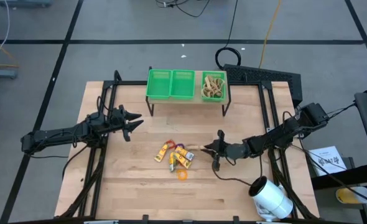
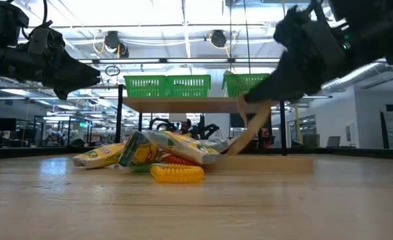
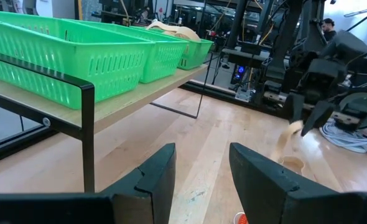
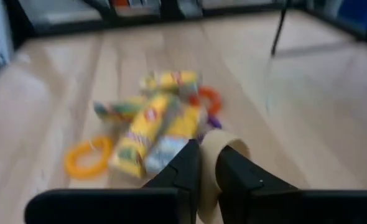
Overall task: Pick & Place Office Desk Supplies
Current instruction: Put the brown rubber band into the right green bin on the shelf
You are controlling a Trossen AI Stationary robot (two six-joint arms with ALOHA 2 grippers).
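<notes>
High view: I see my right arm stretched low across the tabletop (image 1: pixel 134 193), its right claw (image 1: pixel 211 148) pinched on a tan rubber band (image 4: pixel 224 146) just beside the pile of yellow packets (image 1: pixel 176 154). In the low view the band slants up from the wood to the fingers. My left claw (image 1: pixel 134 122) hovers half open, empty, near the green baskets (image 1: pixel 171 84).

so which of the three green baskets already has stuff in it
The basket nearest the right arm: it holds tan rubber bands, while the other two look empty.
</notes>
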